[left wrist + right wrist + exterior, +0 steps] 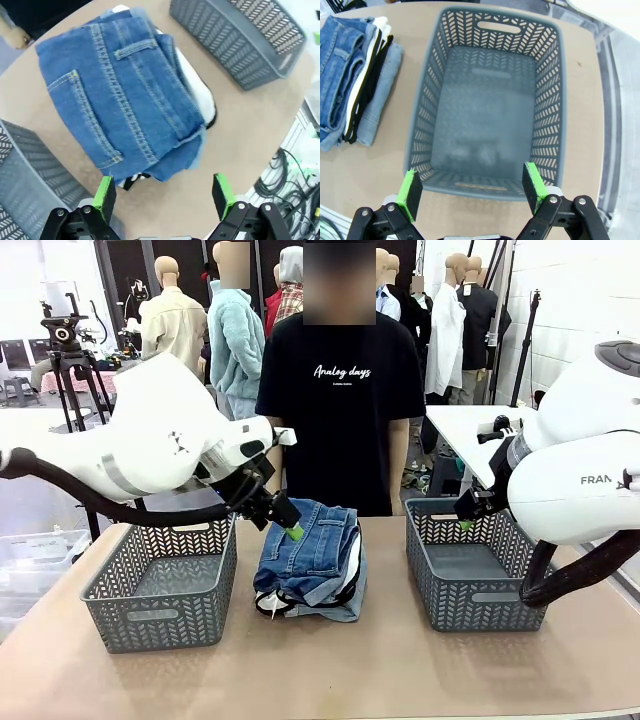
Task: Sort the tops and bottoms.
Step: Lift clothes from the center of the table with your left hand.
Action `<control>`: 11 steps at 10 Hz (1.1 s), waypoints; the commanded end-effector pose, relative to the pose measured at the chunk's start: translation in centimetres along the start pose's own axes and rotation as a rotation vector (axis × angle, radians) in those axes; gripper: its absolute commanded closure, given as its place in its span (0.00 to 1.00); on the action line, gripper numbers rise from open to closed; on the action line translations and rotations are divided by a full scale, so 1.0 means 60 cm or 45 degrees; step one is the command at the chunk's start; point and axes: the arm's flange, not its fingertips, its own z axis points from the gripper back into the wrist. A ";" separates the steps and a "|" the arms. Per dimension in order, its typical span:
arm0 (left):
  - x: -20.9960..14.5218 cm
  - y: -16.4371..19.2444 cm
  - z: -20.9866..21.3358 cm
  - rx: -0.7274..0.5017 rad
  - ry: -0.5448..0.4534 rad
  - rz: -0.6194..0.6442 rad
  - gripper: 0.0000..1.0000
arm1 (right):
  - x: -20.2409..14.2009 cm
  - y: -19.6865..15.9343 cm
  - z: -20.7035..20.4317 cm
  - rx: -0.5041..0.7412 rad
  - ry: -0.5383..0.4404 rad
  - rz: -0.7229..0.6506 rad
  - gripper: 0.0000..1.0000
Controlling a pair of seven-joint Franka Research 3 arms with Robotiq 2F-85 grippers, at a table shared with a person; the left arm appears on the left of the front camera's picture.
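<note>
**Folded pile is waiting between the baskets, both pincers standing wide**

The dark blue denim point(303, 538) is lying on top of one folded pile at the middle of the table point(330, 670). Under it the white top point(198, 97) with black edging is showing at the side. The pale denim point(384, 92) is lying at the very bottom. I cannot pick out a separate plain black top among the layers.

The main danger, as I am judging it, is that the layers are sitting tightly on each other. A deep pinch could be catching the white top together with the denim and carrying both into one basket. A shallow pinch on the thick fold could be slipping, so the denim would be unfolding or dragging the whole pile toward the table edge.

In the front view the left pincer point(290, 524) is hanging just over the pile's corner at about 10 o'clock. It is not touching the cloth. In its own wrist view the left pincer point(162, 196) is standing wide and holding nothing, and the pile is lying toward 11 o'clock from it.

The right pincer point(471, 189) is also standing wide and holding nothing. It is hovering above the right basket point(422, 125), with the pile well apart at 10 o'clock. The left basket point(160, 615) is waiting at 9 o'clock of the pile, and a person point(340, 410) is standing at 12 o'clock.
</note>
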 end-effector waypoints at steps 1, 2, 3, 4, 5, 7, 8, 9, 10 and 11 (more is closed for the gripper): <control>-0.007 -0.013 0.017 -0.030 -0.014 -0.007 0.00 | -0.001 -0.002 0.000 -0.002 0.007 0.004 0.00; -0.007 -0.013 0.017 -0.030 -0.014 -0.007 0.00 | -0.001 -0.002 0.000 -0.002 0.007 0.004 0.00; 0.001 0.004 -0.001 0.006 0.002 0.004 0.00 | -0.001 -0.002 0.000 -0.002 0.007 0.004 0.00; 0.003 0.020 0.022 0.163 -0.043 0.024 0.00 | -0.001 -0.002 0.000 -0.002 0.007 0.004 0.00; 0.034 0.020 -0.002 0.153 -0.023 0.033 0.00 | -0.001 -0.002 0.000 -0.002 0.007 0.004 0.00; 0.094 0.023 -0.067 0.154 0.076 -0.021 0.00 | -0.001 -0.002 0.000 -0.002 0.007 0.004 0.00; 0.108 0.021 -0.086 0.129 0.113 -0.042 0.00 | -0.001 -0.002 0.000 -0.002 0.007 0.004 0.00; 0.113 0.018 -0.106 0.120 0.135 -0.063 0.00 | -0.001 -0.002 0.000 -0.002 0.007 0.004 0.00; 0.115 0.024 -0.128 0.159 0.176 -0.063 0.00 | -0.001 -0.002 0.000 -0.002 0.007 0.004 0.00; 0.116 0.029 -0.136 0.185 0.195 -0.061 0.00 | -0.001 -0.002 0.000 -0.002 0.007 0.004 0.00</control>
